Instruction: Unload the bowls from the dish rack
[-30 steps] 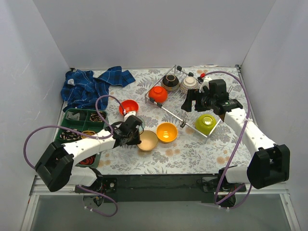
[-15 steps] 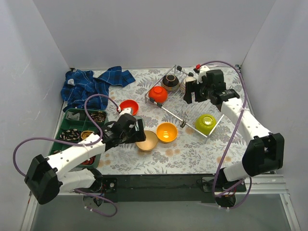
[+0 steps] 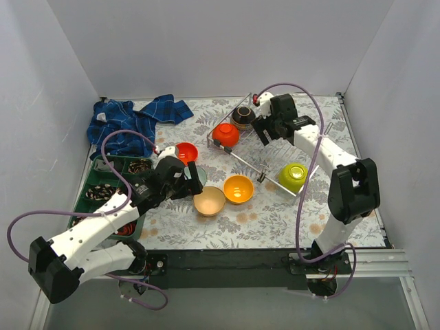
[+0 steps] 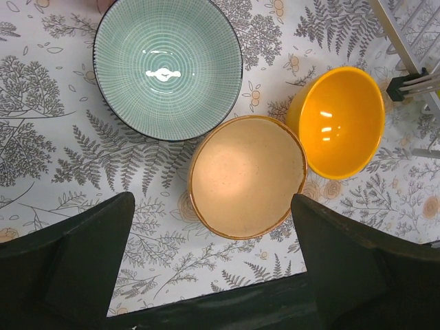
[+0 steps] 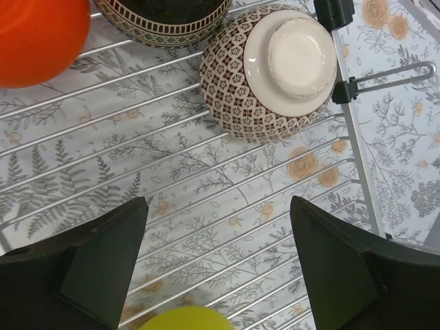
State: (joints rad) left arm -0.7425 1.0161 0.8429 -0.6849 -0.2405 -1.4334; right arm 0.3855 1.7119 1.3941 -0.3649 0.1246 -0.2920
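Observation:
The silver wire dish rack [image 3: 256,159] holds a red-orange bowl [image 3: 225,134], a dark brown bowl [image 3: 243,117] and a lime green bowl [image 3: 293,177]. A white-brown patterned bowl [image 5: 275,69] lies overturned on the rack wires. My right gripper [image 5: 216,240] hovers open above the rack, just short of the patterned bowl. On the table sit a beige bowl [image 4: 247,175], a yellow-orange bowl [image 4: 340,120], a pale mint bowl [image 4: 168,65] and a red-orange bowl [image 3: 184,152]. My left gripper [image 4: 213,234] is open and empty, just near of the beige bowl.
A crumpled blue cloth [image 3: 130,120] lies at the far left. A green compartment tray [image 3: 110,180] with small items sits under the left arm. White walls close in the table on three sides.
My left gripper opened, let go of a bowl and rose. My right arm swung from beside the lime green bowl to the far part of the rack, over the patterned bowl.

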